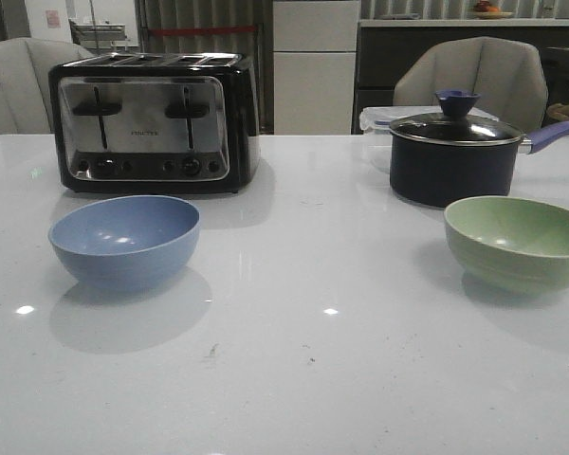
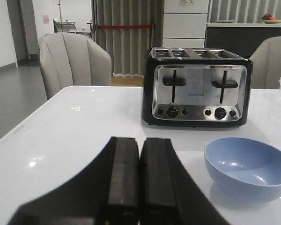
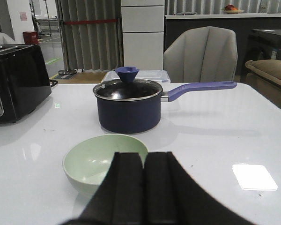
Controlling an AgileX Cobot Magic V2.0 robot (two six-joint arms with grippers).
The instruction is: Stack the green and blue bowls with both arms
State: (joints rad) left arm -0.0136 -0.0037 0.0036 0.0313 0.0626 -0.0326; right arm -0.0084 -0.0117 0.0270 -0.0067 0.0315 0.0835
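The dusty blue bowl (image 1: 125, 239) stands upright and empty on the left of the white table, in front of the toaster. It also shows in the left wrist view (image 2: 247, 166). The pale green bowl (image 1: 519, 241) stands upright and empty on the right, in front of the saucepan, and shows in the right wrist view (image 3: 98, 160). My left gripper (image 2: 140, 143) is shut and empty, short of the blue bowl and to its side. My right gripper (image 3: 144, 157) is shut and empty, well short of the green bowl and above its height. Neither arm shows in the front view.
A black and chrome toaster (image 1: 150, 121) stands at the back left. A dark blue lidded saucepan (image 1: 452, 156) with a long handle (image 3: 201, 88) stands at the back right, a clear plastic box (image 3: 143, 75) behind it. Grey chairs stand beyond the table.
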